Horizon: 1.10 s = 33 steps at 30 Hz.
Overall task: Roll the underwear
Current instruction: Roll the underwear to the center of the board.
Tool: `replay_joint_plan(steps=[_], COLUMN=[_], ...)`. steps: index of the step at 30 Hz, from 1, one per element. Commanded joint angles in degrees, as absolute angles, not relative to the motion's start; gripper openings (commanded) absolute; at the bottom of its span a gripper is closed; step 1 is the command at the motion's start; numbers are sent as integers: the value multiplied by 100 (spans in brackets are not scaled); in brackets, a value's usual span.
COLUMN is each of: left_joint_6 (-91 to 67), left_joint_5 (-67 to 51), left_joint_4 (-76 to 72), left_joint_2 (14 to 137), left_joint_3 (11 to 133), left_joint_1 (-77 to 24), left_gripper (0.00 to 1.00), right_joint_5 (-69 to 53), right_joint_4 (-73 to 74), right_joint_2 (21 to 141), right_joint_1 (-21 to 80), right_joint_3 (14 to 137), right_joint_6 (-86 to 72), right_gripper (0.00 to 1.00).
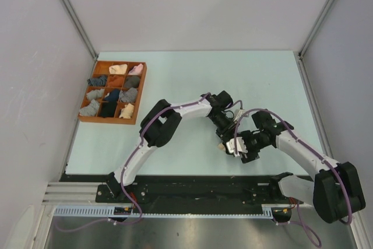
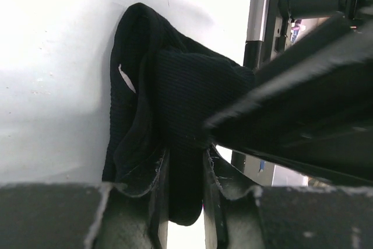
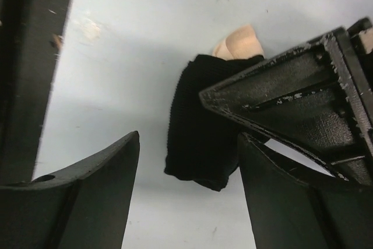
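Observation:
The underwear (image 2: 175, 97) is a bunched black fabric lump on the pale table, with a cream-beige end showing in the right wrist view (image 3: 239, 42). In the top view only that cream bit (image 1: 222, 146) shows between the two grippers. My left gripper (image 2: 185, 164) is shut on a fold of the black fabric, fingers (image 2: 156, 196) pressed on both sides; it is at the table's middle (image 1: 226, 135). My right gripper (image 3: 189, 144) is open, its fingers (image 3: 99, 185) on either side of the underwear's lower end (image 3: 201, 138), not pinching it; it sits right beside the left gripper (image 1: 238, 147).
A wooden tray (image 1: 108, 121) with twelve compartments holding small rolled bundles stands at the back left. The dark rail of the arm bases (image 1: 192, 182) runs along the near table edge. The left gripper's finger (image 3: 280, 86) crosses the right wrist view.

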<state>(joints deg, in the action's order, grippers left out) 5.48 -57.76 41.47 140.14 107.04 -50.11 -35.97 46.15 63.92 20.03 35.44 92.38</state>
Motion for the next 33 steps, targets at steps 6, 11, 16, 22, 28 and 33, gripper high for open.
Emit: replay_joint_plan(steps=[6, 11, 16, 22, 28, 33], left_joint_6=[985, 205, -307, -517, -941, -844], left_joint_5=[-4298, -3807, -3604, -4085, -4534, -4886], left_joint_4=[4430, 2377, 590, 291, -545, -571], left_joint_2=[14362, 12592, 11383, 11689, 12163, 12559], left_joint_3=[10213, 8836, 7499, 7287, 7277, 7471], left_joint_1=[-5071, -4852, -4466, -4386, -4526, -4763], left_gripper=[32, 55, 72, 100, 100, 100], right_joint_5=[-2751, -2637, -2663, -2839, -2909, -2935], right_joint_4=[3638, 3920, 3964, 3999, 4017, 3981], right_joint_2=[7013, 7233, 7356, 7664, 7691, 7690], right_joint_1=[2048, 2048, 2030, 1960, 1907, 1863], right_joint_3=[3375, 3375, 3384, 3507, 3498, 3507], right_joint_6=[8816, 8754, 8666, 8604, 8569, 8569], right_gripper=[56, 36, 31, 31, 31, 31])
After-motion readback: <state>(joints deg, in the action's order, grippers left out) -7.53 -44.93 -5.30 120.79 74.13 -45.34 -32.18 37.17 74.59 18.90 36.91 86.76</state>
